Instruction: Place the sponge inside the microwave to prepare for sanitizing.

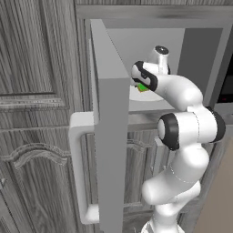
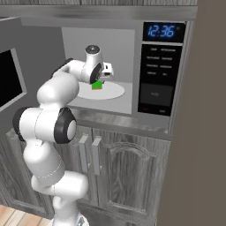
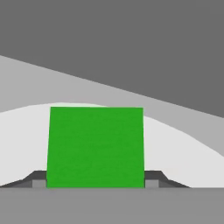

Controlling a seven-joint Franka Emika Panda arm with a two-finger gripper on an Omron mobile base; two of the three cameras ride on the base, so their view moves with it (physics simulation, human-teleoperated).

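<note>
Now the end effector (image 2: 99, 80) grips the sponge (image 2: 97, 85) inside the open microwave (image 2: 176, 66), just above the white round plate (image 2: 112, 92). It should lower gently until the sponge rests flat, then release and withdraw straight out.

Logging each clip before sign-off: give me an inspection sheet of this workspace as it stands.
Surface: white round plate on the floor of the microwave cavity.
Job's things: grey box-shaped microwave, door swung open, blue display lit; green-faced flat sponge held just above the plate.
Clutter: nothing seen.
Grippers: two-finger gripper inside the cavity, shut on the sponge, a dark fingertip on each side.
Cables: nothing seen.
Surroundings: grey wood-grain cabinet doors below and beside the microwave; brown panel at right.
</note>
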